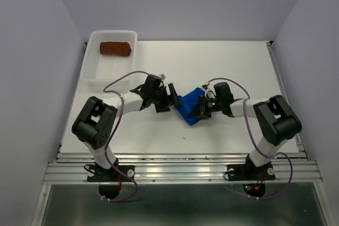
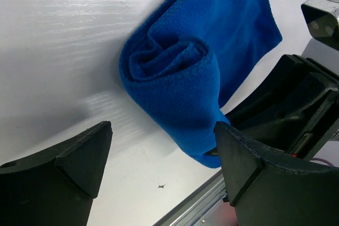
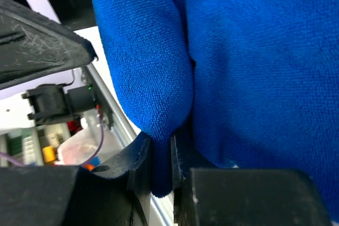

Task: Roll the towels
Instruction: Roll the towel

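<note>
- The blue towel [image 1: 189, 107] lies on the white table [image 1: 238, 67], about in the middle, between the two arms. In the left wrist view its near end is rolled into a loose spiral.
- The right gripper [image 3: 160, 152] has its jaws nearly closed and pinches a fold of the blue cloth.
- The left gripper [image 2: 161, 136] stands wide open just beside the rolled end (it holds nothing).
- The rust-brown towel [image 1: 115, 49] lies rolled inside the white basket [image 1: 92, 67], at the far left corner.
</note>
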Motion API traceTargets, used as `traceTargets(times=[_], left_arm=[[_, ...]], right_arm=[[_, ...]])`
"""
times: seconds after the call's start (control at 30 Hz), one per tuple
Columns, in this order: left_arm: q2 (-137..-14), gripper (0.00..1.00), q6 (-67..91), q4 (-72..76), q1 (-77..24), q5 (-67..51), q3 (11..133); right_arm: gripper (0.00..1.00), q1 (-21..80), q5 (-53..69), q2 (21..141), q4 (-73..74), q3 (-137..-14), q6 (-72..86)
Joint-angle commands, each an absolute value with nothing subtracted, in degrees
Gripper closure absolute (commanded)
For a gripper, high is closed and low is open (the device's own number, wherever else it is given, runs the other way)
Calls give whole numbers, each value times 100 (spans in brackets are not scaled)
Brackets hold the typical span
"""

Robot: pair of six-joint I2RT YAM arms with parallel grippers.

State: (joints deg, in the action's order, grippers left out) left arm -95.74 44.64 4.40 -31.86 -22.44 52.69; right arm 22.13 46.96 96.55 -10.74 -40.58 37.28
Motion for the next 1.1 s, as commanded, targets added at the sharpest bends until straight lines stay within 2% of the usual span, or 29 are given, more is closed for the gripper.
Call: traceTargets(times=[0.0, 0.2, 0.3, 0.37, 0.4, 0.47, 0.5, 0.57, 0.63, 0.7, 0.73, 0.8, 0.93, 1.07], left_arm=[[-9764, 11, 4509, 677, -3357, -2312, 5668], [-10125, 12, 4518, 677, -3410, -2224, 5959], [-10292, 17, 4509, 589, -3410, -2119, 6082], [-10379, 25, 4448, 458, -3419, -1996, 6178], [-10441, 35, 4412, 187, -3419, -1812, 6257], [-10643, 46, 4281, -330, -3445, -1618, 6529], [-10757, 53, 4254, -491, -3489, -1434, 6617], [-10854, 57, 4175, -728, -3516, -1319, 6829], [-10960, 61, 4140, -1097, -3551, -1126, 7039], [-11012, 63, 4122, -1510, -3586, -916, 7189], [-11065, 67, 4044, -1599, -3612, -914, 7337], [-11135, 67, 3982, -2079, -3647, -792, 7540], [-11294, 69, 3859, -2917, -3797, -475, 8059], [-11364, 69, 3841, -3636, -3814, -378, 8471]], right_arm=[[99, 2162, 5194, 9826, -1626, -3903, 3999], [99, 2048, 5238, 10055, -1670, -3867, 3982], [98, 1995, 5230, 10099, -1661, -3885, 3938], [96, 1995, 5282, 10081, -1661, -3885, 3920], [93, 1995, 5308, 10046, -1661, -3885, 3903], [90, 1995, 5326, 10011, -1652, -3867, 3885], [85, 1995, 5352, 9959, -1652, -3858, 3859], [83, 1995, 5414, 9906, -1617, -3850, 3806], [73, 1995, 5379, 9722, -1232, -3928, 3456], [61, 1995, 5161, 9493, -741, -4042, 2826], [50, 1995, 4872, 9196, -216, -4182, 2586], [39, 1995, 4328, 8861, 296, -4323, 2034], [29, 2127, 3525, 8131, 1159, -4561, 1372], [28, 2800, 2841, 7586, 1257, -4675, 933]])
